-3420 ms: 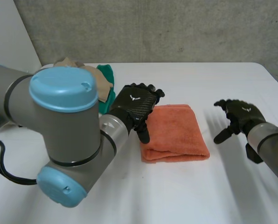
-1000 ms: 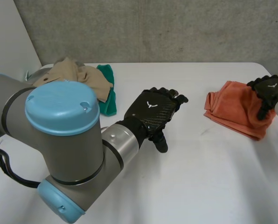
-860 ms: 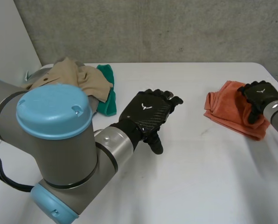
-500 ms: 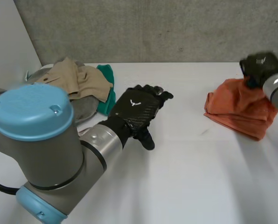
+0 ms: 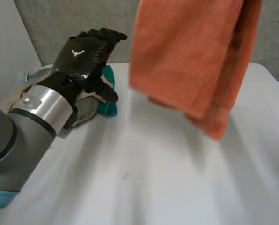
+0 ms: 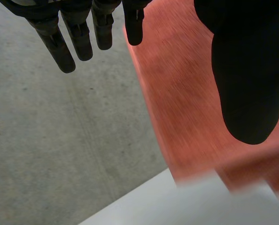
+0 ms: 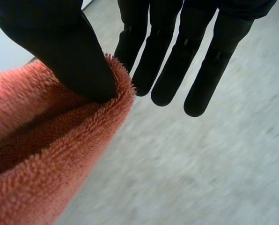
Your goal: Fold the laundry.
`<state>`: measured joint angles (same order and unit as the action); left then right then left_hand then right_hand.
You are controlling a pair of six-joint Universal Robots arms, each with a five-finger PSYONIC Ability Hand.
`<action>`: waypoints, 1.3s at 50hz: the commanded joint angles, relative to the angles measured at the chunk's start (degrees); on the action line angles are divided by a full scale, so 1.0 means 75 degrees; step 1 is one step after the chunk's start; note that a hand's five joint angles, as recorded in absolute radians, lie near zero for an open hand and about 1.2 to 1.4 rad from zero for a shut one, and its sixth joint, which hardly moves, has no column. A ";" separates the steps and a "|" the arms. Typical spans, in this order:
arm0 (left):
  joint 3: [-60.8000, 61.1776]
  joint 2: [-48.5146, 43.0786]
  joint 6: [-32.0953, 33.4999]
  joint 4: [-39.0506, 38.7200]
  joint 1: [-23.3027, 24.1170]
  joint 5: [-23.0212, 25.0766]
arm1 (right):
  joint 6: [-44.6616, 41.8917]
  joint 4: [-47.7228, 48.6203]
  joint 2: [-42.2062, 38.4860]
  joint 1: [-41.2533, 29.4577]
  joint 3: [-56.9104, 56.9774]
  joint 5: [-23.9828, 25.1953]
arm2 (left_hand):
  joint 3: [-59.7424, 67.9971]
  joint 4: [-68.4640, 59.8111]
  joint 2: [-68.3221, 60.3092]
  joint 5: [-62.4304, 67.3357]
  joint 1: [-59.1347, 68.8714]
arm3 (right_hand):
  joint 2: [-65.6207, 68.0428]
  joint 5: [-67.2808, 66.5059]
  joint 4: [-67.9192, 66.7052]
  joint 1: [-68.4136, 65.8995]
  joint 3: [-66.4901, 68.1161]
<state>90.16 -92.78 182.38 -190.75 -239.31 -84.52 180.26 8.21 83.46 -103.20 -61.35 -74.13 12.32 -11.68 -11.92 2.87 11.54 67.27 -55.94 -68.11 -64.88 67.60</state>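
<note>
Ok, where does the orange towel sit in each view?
Head view: orange towel hangs above the table, right of the left robot hand.
Left wrist view: orange towel beside that hand's thumb, beyond its fingertips.
Right wrist view: orange towel pinched under the right robot hand thumb.
Shared landmark: grey concrete wall behind it.

Left hand (image 5: 83,56): black, its back a glossy carbon-weave shell bearing a small white emblem (image 5: 77,52), with slim, segmented, round-tipped fingers (image 6: 53,40) and a broad, smooth thumb (image 6: 245,79). Left arm (image 5: 8,150): matte grey tube, a brushed silver wrist collar (image 5: 43,110) set behind the hand and edged by a thin dark seam, and a light-blue cap (image 5: 1,205) at the joint. Right hand (image 7: 163,61): matte black likewise, its fingers (image 7: 202,70) long and cylindrical with rounded ends and faint cross seams, its thumb (image 7: 64,47) thick and blunt.
</note>
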 commanded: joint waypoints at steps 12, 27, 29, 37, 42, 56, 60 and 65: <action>0.0611 -0.0028 0.0046 -0.0125 -0.0400 -0.0051 | -0.3830 -0.3650 -0.2023 -0.0326 -0.1791 0.0357 | -0.0124 0.0039 0.0070 -0.0197 -0.0020 | -0.6324 0.6146 0.6436 0.6005 -0.6369; 0.1033 -0.1878 0.0117 -0.0078 -0.0389 -0.0285 | -0.4031 -0.2666 -0.1343 -0.0045 -0.3537 0.0439 | 0.0863 -0.0947 -0.0916 0.0789 0.0966 | -0.6459 0.6281 0.6571 0.6140 -0.6503; 0.0975 -0.2335 0.0117 -0.0148 -0.0319 -0.0239 | -0.4043 -0.2490 -0.1343 -0.0010 -0.3725 0.0450 | 0.1243 -0.1328 -0.1297 0.1170 0.1347 | -0.6459 0.6281 0.6571 0.6139 -0.6503; 0.0308 -0.3765 0.0152 -0.0758 -0.0190 -0.0192 | -0.4031 -0.1787 -0.1343 -0.0033 -0.4393 0.0439 | 0.1737 -0.1822 -0.1791 0.1663 0.1841 | -0.6414 0.6236 0.6526 0.6095 -0.6459; -0.0173 -0.4305 0.0187 -0.0851 0.0056 -0.0180 | -0.4008 -0.1248 -0.1355 -0.0080 -0.4675 0.0392 | 0.3527 -0.3612 -0.3581 0.3454 0.3631 | -0.6392 0.6214 0.6504 0.6072 -0.6436; -0.0806 -0.4622 0.0831 -0.0746 0.0443 -0.0286 | -0.3972 -0.0813 -0.1355 0.0072 -0.4184 0.0275 | 0.9024 -0.9109 -0.9078 0.8951 0.9128 | -0.6503 0.6325 0.6615 0.6184 -0.6548; -0.0842 -0.4061 0.1124 -0.0676 0.0455 -0.0297 | -0.3902 -0.0813 -0.1425 0.0143 -0.3481 0.0099 | 0.9024 -0.9109 -0.9078 0.8951 0.9128 | -0.7241 0.7063 0.7354 0.6922 -0.7286; -0.0853 -0.2913 0.1136 -0.0524 0.0467 -0.0286 | -0.3867 -0.1140 -0.2453 0.0084 -0.1961 0.0017 | 0.9024 -0.9109 -0.9078 0.8951 0.9128 | -0.7636 0.7458 0.7748 0.7317 -0.7681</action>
<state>83.80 -123.74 190.16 -195.88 -235.81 -86.73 150.85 2.11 72.04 -102.28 -87.47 -73.19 68.04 -68.55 -68.36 56.00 64.60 12.59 -2.95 -12.50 -13.81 12.32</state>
